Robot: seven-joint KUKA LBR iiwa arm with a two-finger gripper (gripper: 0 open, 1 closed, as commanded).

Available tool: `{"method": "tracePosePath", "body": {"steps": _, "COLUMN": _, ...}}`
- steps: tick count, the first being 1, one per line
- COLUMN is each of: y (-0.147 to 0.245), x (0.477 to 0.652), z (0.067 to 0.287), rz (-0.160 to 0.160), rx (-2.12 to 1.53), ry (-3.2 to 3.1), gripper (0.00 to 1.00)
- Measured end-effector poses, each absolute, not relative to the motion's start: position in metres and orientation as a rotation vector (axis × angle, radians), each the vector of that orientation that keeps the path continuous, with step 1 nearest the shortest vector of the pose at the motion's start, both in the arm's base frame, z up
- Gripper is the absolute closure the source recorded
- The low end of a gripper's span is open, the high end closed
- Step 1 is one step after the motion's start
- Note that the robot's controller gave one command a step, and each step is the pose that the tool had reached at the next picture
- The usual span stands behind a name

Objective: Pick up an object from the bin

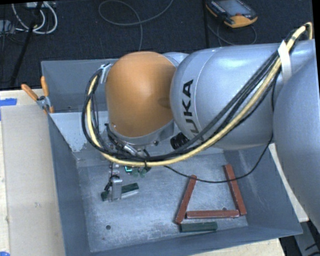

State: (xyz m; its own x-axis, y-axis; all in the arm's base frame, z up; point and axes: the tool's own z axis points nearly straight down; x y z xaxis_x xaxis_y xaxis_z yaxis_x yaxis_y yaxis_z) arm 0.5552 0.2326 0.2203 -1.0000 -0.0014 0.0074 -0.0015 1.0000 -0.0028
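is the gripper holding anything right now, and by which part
Cannot be told: the gripper is down at the left of the grey metal bin, with a small dark green flat piece right beside it, but no grip on it is visible.

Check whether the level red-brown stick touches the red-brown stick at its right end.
Touching. Camera view: the level red-brown stick meets the right red-brown stick at the corner, no gap.

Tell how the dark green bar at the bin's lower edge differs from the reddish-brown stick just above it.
The green bar is shorter, the brown stick longer. The green bar is dark green, the brown stick reddish. The green bar lies nearer the view's lower edge. Both lie flat, nearly parallel.
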Motion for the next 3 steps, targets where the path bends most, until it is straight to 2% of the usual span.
{"method": "tracePosePath", "body": {"steps": 1, "y": 0.168, "x": 0.560, "z": 0.066, "rz": 0.003, "rx": 0.439, "ry": -3.104, "gripper": 0.00}}
{"method": "tracePosePath", "body": {"steps": 2, "y": 0.178, "x": 0.577, "z": 0.101, "rz": -0.001, "rx": 0.508, "ry": -3.104, "gripper": 0.00}}
{"method": "tracePosePath", "body": {"steps": 3, "y": 0.177, "x": 0.572, "z": 0.109, "rz": -0.001, "rx": 0.476, "ry": -3.105, "gripper": 0.00}}
